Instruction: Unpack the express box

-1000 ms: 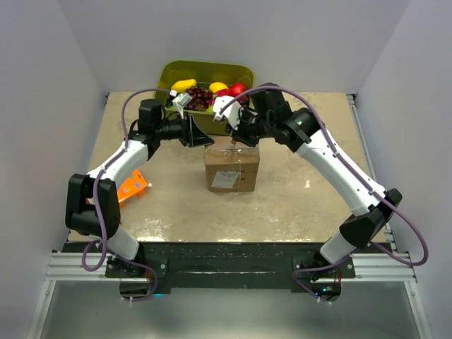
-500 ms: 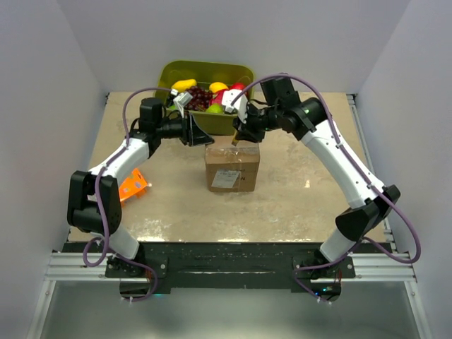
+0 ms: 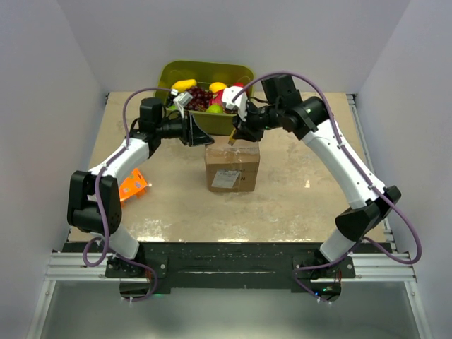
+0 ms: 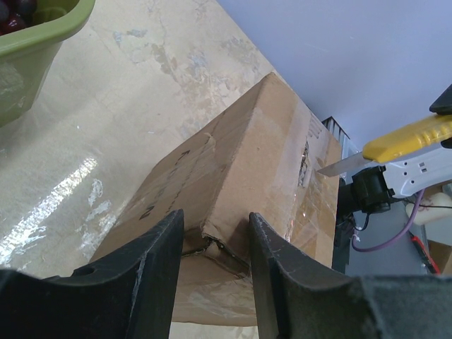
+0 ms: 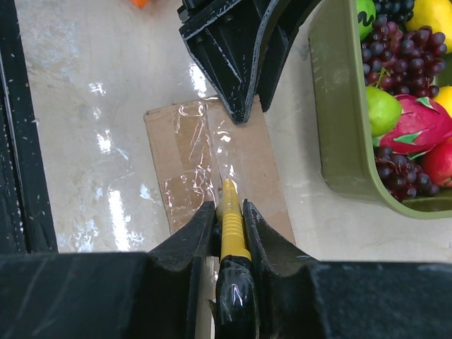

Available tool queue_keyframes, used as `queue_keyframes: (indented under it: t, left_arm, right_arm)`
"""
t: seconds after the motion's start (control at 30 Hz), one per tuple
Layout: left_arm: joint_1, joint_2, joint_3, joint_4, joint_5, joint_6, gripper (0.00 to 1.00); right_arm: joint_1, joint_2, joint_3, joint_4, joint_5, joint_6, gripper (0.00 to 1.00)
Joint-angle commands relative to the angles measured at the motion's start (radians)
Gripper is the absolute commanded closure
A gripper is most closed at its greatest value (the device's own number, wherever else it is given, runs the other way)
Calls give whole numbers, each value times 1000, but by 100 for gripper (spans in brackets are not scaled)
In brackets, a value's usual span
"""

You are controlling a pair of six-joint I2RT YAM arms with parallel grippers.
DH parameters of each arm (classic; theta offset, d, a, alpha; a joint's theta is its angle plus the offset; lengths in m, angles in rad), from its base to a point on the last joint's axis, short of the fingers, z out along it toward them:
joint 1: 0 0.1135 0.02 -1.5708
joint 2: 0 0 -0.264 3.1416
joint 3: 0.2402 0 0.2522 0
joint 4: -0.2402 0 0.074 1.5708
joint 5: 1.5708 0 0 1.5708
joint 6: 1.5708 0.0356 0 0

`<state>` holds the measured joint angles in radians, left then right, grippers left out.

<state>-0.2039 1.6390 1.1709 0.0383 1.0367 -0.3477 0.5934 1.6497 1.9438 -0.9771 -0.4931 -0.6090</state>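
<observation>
End effectors: left (image 4: 215, 224) seemingly pinches express box (image 3: 232, 169), right (image 5: 228, 208) clamps knife (image 5: 230, 233); beige tabletop (image 3: 304, 191).

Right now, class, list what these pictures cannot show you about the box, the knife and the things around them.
- What is inside the express box: every view, taped flaps shut.
- The label wording: top view, too small.
- Whether the knife blade touches the tape: right wrist view, glare on the tape.
- The orange package: top view, partly behind the left arm.
- The green bin: right wrist view, cut off by the frame edge.
</observation>
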Motion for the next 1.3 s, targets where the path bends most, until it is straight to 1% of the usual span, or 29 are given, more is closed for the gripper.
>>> queue_keyframes:
  t: [0.0, 0.23, 0.47, 0.63, 0.73, 0.77, 0.97, 1.13, 1.27]
  left_arm:
    - [-6, 30, -25, -89, -56, 67, 55]
    - [-6, 30, -27, -87, -60, 67, 55]
    - [-8, 33, -28, -87, -58, 65, 55]
    - [-9, 38, -28, -87, -53, 69, 55]
    - [-9, 39, -28, -86, -49, 73, 55]
    - [-9, 41, -28, -86, -46, 75, 55]
    - [-9, 41, -30, -92, -46, 93, 55]
    - [-12, 42, -34, -95, -47, 105, 56]
    - [-14, 42, -34, -101, -46, 116, 57]
  right_arm:
    - [-1, 12, -8, 34, 5, 3, 100]
    - [-1, 15, -17, 23, 1, -9, 100]
    - [0, 13, -39, 32, 28, -18, 100]
    - [-1, 13, -46, -1, 44, -73, 100]
    - [-18, 21, -28, -61, 28, -138, 100]
    - [-24, 27, -16, -110, 2, -168, 100]
    - [-81, 87, 72, -227, -5, -238, 100]
    - [-127, 156, 190, -365, -18, -299, 100]
    - [-141, 165, 224, -403, -9, -331, 100]
